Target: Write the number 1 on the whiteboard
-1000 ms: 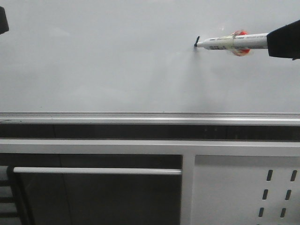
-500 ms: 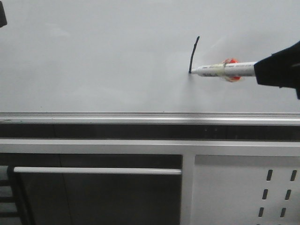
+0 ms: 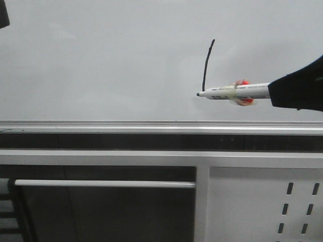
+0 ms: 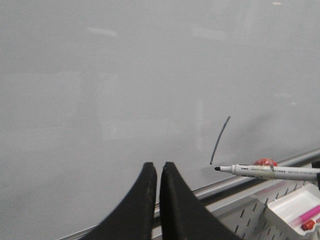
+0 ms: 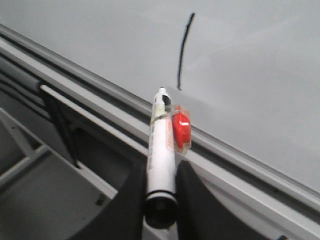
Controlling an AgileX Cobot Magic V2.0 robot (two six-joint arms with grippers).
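The number 1 is a thin black, slightly curved stroke on the pale whiteboard. My right gripper reaches in from the right and is shut on the rear of a white marker with a red-orange tag. The marker lies level, and its black tip sits just below and left of the stroke's lower end. In the right wrist view the marker sits between the fingers, with the stroke beyond it. My left gripper is shut and empty, facing the board left of the stroke.
A silver rail runs along the board's lower edge. Below it are a white horizontal bar and a grey perforated panel. A white bin with pink and red items hangs on that panel.
My right gripper moved the marker downward along the board, and the short black mark grew into a long stroke. The tip now sits just past the stroke's lower end. The left gripper stayed put.
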